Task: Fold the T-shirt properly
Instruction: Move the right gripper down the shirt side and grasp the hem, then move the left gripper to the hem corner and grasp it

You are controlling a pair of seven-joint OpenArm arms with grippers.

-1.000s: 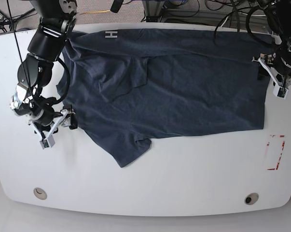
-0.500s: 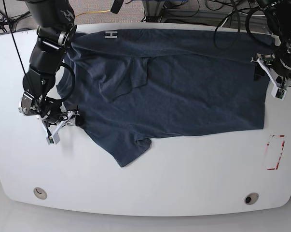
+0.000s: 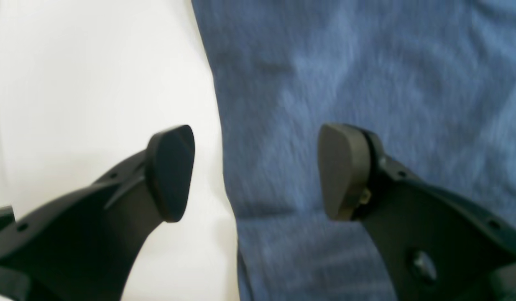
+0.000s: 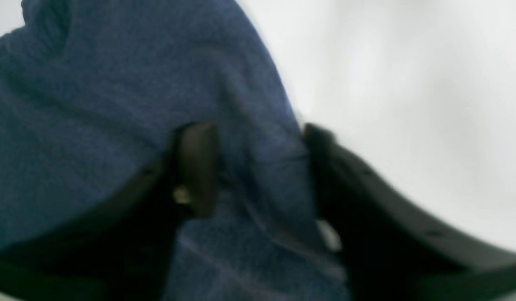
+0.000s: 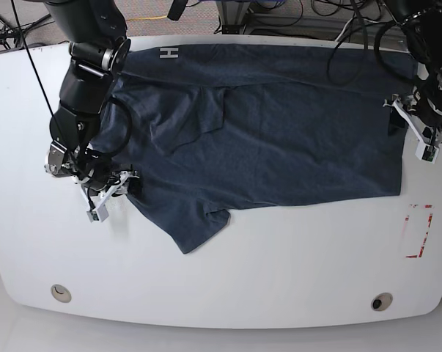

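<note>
On white table (image 5: 228, 279): T-shirt (image 5: 279, 132) spread flat, far half. Right gripper (image 4: 258, 171) fingers straddle left hem, cloth between, not visibly clamped. Left gripper (image 3: 256, 171) fingers apart over right edge. Advice: seat both edges deep before closing.

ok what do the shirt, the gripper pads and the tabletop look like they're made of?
T-shirt: soft knit fabric, likely cotton jersey; matte slate-blue, fuzzy weave, wrinkles and drapes in folds.
Pads on the left gripper: dark, matte, rounded; probably rubber or soft plastic, on black hard-plastic fingers with screw holes.
Table: white, smooth, slightly glossy; looks like laminate or painted board, can't tell which.
</note>
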